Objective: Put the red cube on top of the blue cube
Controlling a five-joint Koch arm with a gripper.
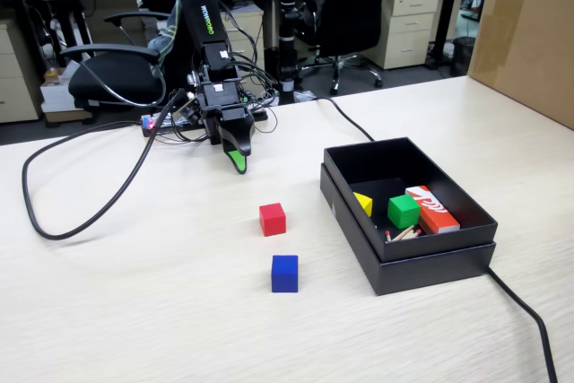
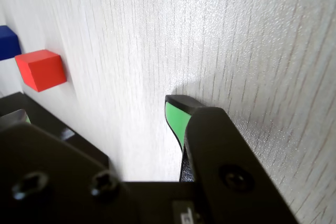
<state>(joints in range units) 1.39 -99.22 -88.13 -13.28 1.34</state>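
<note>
The red cube (image 1: 273, 219) sits on the pale wood table, with the blue cube (image 1: 284, 273) just in front of it, a small gap between them. My gripper (image 1: 235, 161) hangs point-down just above the table, behind and a little left of the red cube and well apart from it. In the wrist view the red cube (image 2: 41, 69) and the blue cube's edge (image 2: 8, 41) show at the upper left. The gripper (image 2: 97, 109) shows bare table between its green-padded jaws, so it is open and empty.
An open black box (image 1: 430, 271) at the right holds a green cube (image 1: 404, 211), a yellow piece (image 1: 362, 204) and a red-and-white printed box (image 1: 432, 208). Black cables (image 1: 36, 213) loop on the left and run past the box. A cardboard box (image 1: 529, 33) stands far right.
</note>
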